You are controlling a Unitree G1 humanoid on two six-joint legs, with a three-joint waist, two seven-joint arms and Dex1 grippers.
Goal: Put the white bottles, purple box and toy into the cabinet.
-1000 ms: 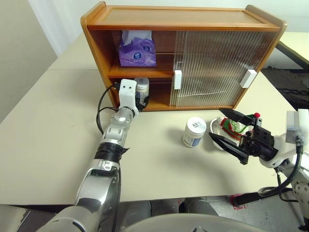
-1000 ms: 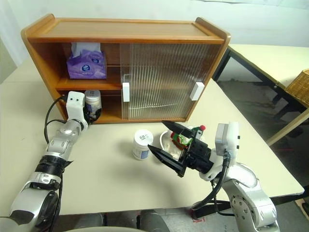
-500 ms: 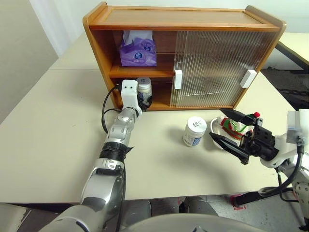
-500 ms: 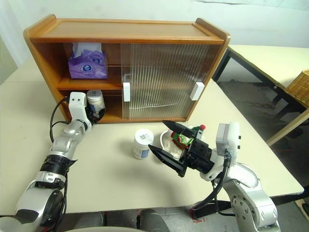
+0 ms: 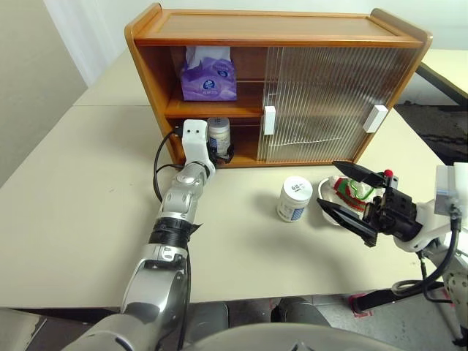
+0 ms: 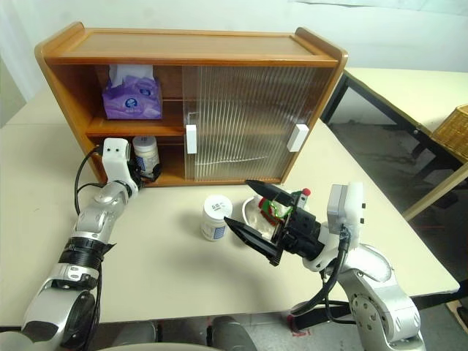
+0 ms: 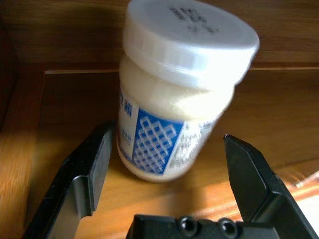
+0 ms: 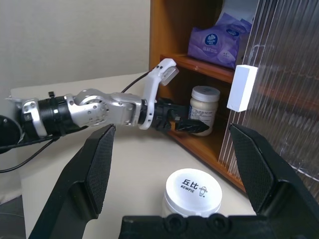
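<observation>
- Since a second ago the left pincer [image 7: 164, 149] has let go of the white bottle [image 7: 182, 84] on the cabinet's lower shelf: its fingers [image 7: 84, 172] now stand wide on either side of the bottle, with a gap showing between the right-hand finger and the label; before, they were closer on it.
- That bottle stands upright at the open left end of the cabinet [image 5: 278, 33], just under the shelf that carries the purple box [image 5: 208, 73].
- The purple box sits on the upper shelf at the left, white tissue sticking out of its top.
- The two ribbed sliding doors [image 5: 329, 102] cover the middle and right of the cabinet; their white handles [image 5: 269, 120] are toward the middle and the right edge.
- The second white bottle [image 5: 294, 199] stands upright on the counter [image 5: 80, 212] in front of the cabinet, well apart from the first.
- The toy [image 5: 352, 191] lies in its shallow white dish [image 5: 327, 196] just to the right of that bottle.
- The right pincer [image 5: 349, 196] hangs over the dish with its fingers spread wide, holding nothing, and has kept its place.
</observation>
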